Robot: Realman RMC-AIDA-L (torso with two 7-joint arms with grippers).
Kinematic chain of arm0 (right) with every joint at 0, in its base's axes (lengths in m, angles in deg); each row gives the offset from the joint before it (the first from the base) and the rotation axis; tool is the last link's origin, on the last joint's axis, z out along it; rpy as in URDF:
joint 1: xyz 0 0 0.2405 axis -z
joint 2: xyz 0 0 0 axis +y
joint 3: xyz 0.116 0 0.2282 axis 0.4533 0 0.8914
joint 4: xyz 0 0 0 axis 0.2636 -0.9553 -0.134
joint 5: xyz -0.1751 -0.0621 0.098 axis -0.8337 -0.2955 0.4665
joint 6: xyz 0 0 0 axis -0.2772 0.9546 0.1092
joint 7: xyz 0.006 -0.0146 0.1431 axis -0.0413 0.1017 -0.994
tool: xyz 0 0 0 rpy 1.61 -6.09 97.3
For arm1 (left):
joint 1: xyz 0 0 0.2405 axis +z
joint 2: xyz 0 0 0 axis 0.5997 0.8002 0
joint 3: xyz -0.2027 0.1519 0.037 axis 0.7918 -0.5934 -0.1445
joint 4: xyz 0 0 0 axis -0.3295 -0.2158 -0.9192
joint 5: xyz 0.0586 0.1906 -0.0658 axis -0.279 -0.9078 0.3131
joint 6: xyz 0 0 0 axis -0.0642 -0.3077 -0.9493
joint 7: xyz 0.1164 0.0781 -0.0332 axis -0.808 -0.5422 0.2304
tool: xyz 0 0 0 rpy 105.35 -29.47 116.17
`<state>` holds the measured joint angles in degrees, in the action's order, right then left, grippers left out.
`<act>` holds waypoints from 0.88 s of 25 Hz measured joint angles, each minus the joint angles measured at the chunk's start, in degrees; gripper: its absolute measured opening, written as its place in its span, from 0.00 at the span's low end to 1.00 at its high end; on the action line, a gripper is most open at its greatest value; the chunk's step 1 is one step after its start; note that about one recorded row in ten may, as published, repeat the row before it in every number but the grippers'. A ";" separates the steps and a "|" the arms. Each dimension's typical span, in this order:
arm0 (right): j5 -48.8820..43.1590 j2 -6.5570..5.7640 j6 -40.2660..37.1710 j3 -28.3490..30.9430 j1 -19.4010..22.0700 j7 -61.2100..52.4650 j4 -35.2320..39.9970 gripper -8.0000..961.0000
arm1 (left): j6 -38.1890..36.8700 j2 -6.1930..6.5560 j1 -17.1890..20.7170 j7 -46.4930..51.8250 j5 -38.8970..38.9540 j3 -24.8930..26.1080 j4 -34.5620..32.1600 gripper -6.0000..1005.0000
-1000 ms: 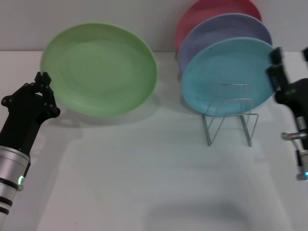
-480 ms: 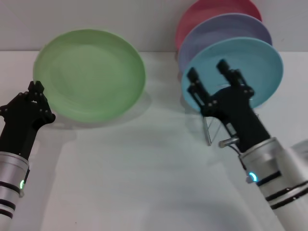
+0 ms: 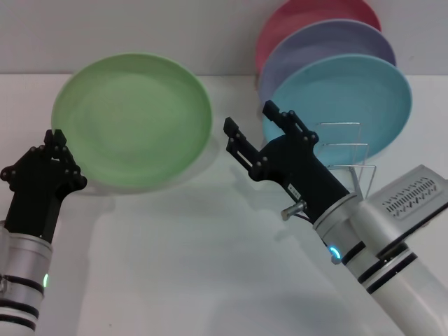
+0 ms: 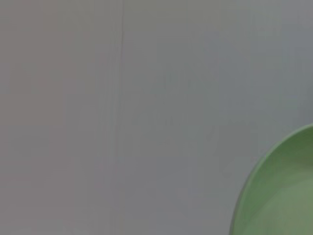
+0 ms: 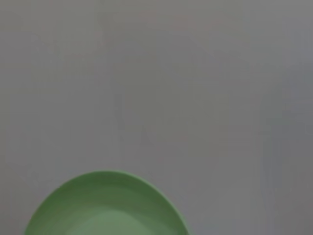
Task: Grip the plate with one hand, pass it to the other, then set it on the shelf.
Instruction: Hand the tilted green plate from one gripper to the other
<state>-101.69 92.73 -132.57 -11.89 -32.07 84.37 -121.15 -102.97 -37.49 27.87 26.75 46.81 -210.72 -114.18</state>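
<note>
The left gripper (image 3: 57,140) pinches the lower left rim of the plate (image 3: 133,119), held tilted in the upper left of the head view. The right gripper (image 3: 257,128) sits at centre, fingers spread apart, just right of the plate (not touching). The shelf (image 3: 343,150) stands upper right, holding a cyan plate (image 3: 350,98), a purple plate (image 3: 329,45) and a red plate (image 3: 301,17).

Plain light green plate (image 3: 131,119) showing no pattern, cyan plate (image 3: 350,105), purple plate (image 3: 329,45) and pink plate (image 3: 308,17) standing behind, silver wire shelf (image 3: 350,157), black left gripper (image 3: 56,138), black right gripper (image 3: 253,126), white table (image 3: 196,266).
</note>
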 joint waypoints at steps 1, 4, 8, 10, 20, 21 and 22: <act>-0.05 -0.05 0.61 0.02 -0.15 -0.03 0.08 0.77 | -0.54 0.00 0.03 -1.30 1.92 -1.07 -0.51 0.08; -0.19 -0.24 4.09 0.04 -1.06 -0.09 0.32 0.77 | -1.70 0.01 0.14 -4.55 6.91 -3.88 -2.08 0.08; -0.24 -0.36 6.79 0.05 -1.97 -0.11 0.66 0.77 | -3.63 0.00 0.24 -7.70 12.99 -7.53 -3.74 0.08; -0.34 -0.39 8.15 0.07 -2.55 -0.13 0.94 0.77 | -5.10 0.01 0.32 -9.33 15.91 -9.75 -4.71 0.08; -8.25 -0.50 12.43 4.98 -3.66 -5.17 3.27 0.77 | -8.46 0.01 1.34 -17.17 23.70 -14.51 -9.64 0.09; -9.11 -0.47 13.00 5.82 -3.73 -5.24 3.27 0.77 | -8.51 0.00 1.36 -17.74 24.29 -14.69 -10.09 0.09; -9.11 -0.47 13.00 5.82 -3.73 -5.24 3.27 0.77 | -8.56 0.01 1.39 -18.56 25.00 -14.89 -10.62 0.09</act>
<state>-110.79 92.26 -119.57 -6.06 -35.80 79.14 -117.88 -111.53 -37.48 29.26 8.19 71.80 -225.61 -124.80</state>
